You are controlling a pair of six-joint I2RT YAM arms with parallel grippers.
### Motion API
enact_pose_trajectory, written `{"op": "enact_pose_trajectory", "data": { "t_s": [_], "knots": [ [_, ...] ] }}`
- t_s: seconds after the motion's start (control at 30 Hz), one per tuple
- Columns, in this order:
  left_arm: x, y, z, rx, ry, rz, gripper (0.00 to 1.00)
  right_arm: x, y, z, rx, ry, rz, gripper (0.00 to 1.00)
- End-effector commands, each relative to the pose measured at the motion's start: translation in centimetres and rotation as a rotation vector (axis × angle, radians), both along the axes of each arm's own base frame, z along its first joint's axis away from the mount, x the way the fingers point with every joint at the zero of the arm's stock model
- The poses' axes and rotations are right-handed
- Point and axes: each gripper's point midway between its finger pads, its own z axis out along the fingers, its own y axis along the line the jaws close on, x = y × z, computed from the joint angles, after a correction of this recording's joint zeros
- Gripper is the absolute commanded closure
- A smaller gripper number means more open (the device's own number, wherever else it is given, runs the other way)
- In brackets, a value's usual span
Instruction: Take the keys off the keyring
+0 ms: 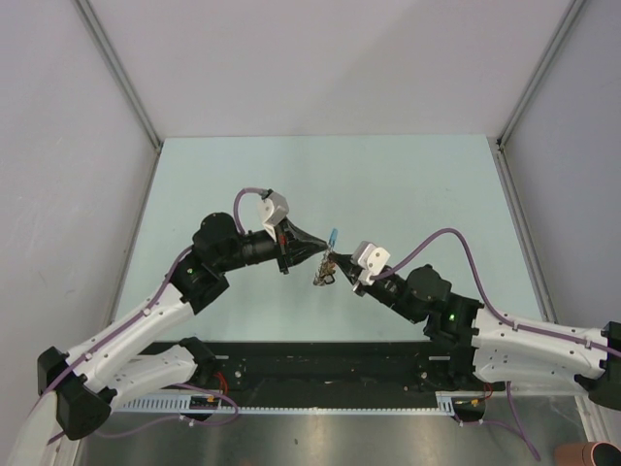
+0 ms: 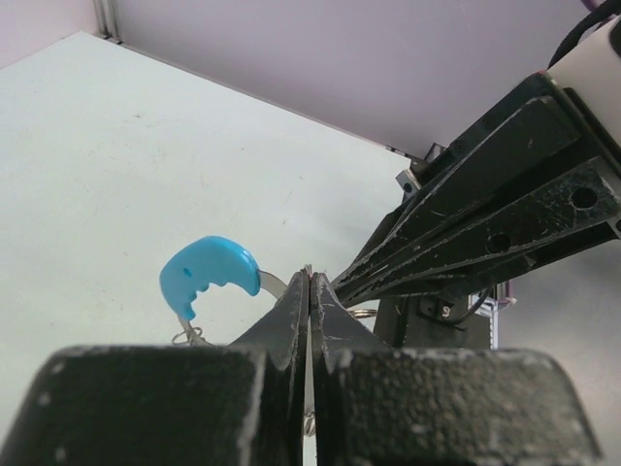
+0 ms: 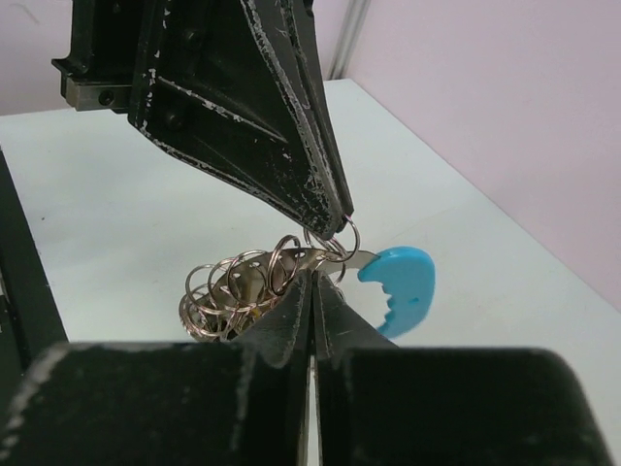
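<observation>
The right gripper (image 3: 312, 282) is pinched shut on a flat strip of the keyring (image 3: 233, 286) beside the blue tab (image 3: 400, 283), with the silvery coils bunched just past its tips over the table (image 3: 116, 194). Beyond them the left gripper (image 3: 335, 218) is clamped on a small ring of the same bunch. The keys are lost in the tangle, so the right should hold firm while the left draws away slowly, without yanking.

The left claw (image 1: 320, 255) and right claw (image 1: 337, 265) meet tip to tip just nearer than the worktop (image 1: 408, 184) centre. Both are pinched on the keyring (image 1: 324, 276), leaving no gap between them. The left arm (image 1: 155, 316) and right arm (image 1: 524, 340) bar the near edge from both near corners. Open surface lies toward the far edge and far corners.
</observation>
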Motion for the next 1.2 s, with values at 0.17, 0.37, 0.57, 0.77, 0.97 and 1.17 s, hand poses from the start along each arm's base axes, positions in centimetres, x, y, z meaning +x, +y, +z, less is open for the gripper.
{"op": "enact_pose_trajectory", "data": {
  "t_s": [0.17,0.37,0.57,0.77,0.97,1.17],
  "knots": [
    [1.2,1.1,3.4,-0.028,-0.081,0.095,1.0,0.6,-0.4,1.2,0.025,-0.043,-0.066,1.0],
    [1.5,1.2,3.2,-0.017,-0.078,0.112,1.0,0.9,-0.1,1.1,0.002,-0.073,-0.092,1.0],
    [1.4,1.3,3.2,-0.011,-0.075,0.112,0.99,0.8,0.0,0.9,-0.012,-0.086,-0.098,1.0],
    [1.1,1.3,3.6,-0.025,-0.08,0.103,1.0,0.4,0.5,-0.4,-0.049,-0.058,-0.064,0.82],
    [0.8,1.2,4.1,-0.049,-0.071,0.09,1.0,0.5,0.6,-0.3,-0.039,-0.056,-0.07,0.74],
    [0.6,1.3,4.3,-0.054,-0.07,0.091,0.99,0.8,0.7,-0.2,-0.03,-0.054,-0.087,0.72]
  ]
}}
